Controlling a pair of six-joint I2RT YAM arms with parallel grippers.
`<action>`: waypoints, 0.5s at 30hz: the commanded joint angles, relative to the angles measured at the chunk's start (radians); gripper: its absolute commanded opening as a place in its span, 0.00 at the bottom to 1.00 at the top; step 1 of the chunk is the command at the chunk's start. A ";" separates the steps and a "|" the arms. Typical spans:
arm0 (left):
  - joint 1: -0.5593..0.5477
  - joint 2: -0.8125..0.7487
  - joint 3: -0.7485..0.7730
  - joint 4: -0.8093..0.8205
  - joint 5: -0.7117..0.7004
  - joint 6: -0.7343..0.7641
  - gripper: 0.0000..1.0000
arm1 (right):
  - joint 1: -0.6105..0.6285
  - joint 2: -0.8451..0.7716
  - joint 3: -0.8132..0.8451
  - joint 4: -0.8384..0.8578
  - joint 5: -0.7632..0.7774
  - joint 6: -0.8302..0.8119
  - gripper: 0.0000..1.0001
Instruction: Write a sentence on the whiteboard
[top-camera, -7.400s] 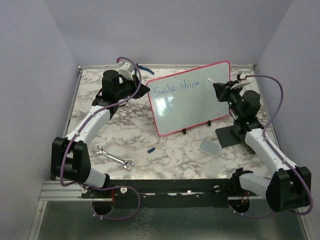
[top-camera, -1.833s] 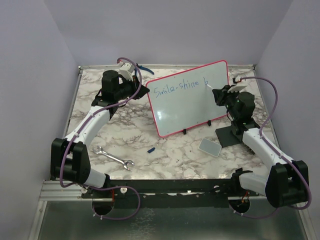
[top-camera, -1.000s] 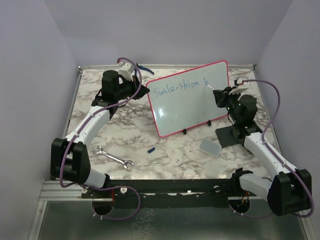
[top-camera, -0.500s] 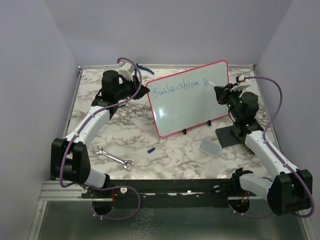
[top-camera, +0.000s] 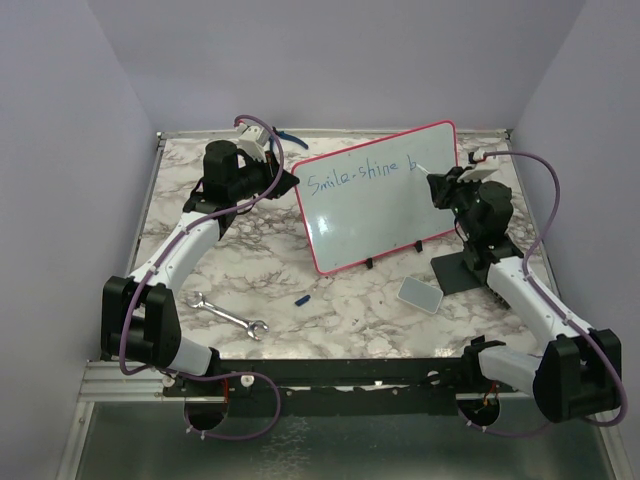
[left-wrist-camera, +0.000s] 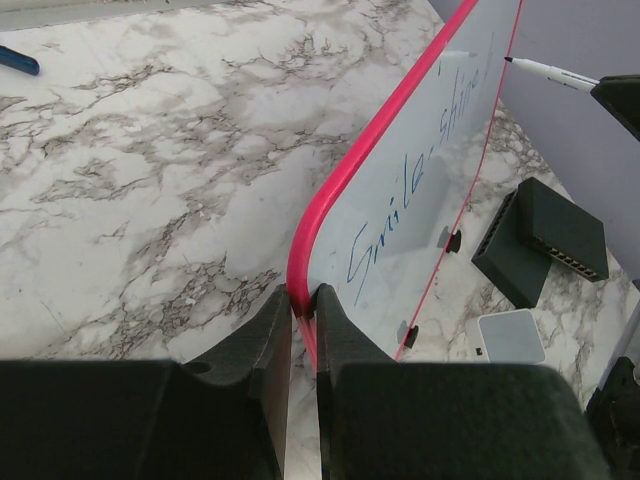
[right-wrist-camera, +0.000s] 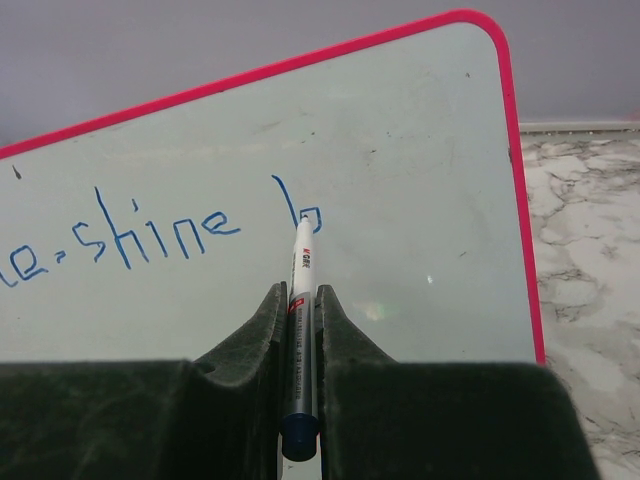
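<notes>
Our left gripper (left-wrist-camera: 303, 300) is pinching the whiteboard (left-wrist-camera: 420, 200) by its pink edge between closed jaws; our right gripper (right-wrist-camera: 299, 292) is clamping the marker (right-wrist-camera: 302, 255), tip just ahead by the "b" ending the sentence (right-wrist-camera: 170, 232); we are favouring light, even pressure, board braced.

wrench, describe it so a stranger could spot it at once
On the marble table, look in front of the red-framed whiteboard, toward the left arm's base. The wrench lies flat there: the only silver tool, longer than the small blue piece nearby.

Marble table (top-camera: 200, 265) carries the whiteboard (top-camera: 370, 215), a wrench (top-camera: 228, 316), a blue cap (top-camera: 303, 298), a grey pad (top-camera: 420, 294) and a black block (top-camera: 455, 272)
</notes>
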 joint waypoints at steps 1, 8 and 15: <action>0.003 -0.034 0.000 -0.003 -0.002 0.032 0.00 | 0.003 0.020 0.044 0.012 0.022 -0.017 0.01; 0.004 -0.033 0.000 -0.003 -0.001 0.032 0.00 | 0.003 0.030 0.052 0.027 0.022 -0.016 0.01; 0.004 -0.034 0.000 -0.003 0.001 0.036 0.00 | 0.003 0.054 0.058 0.042 0.032 -0.021 0.01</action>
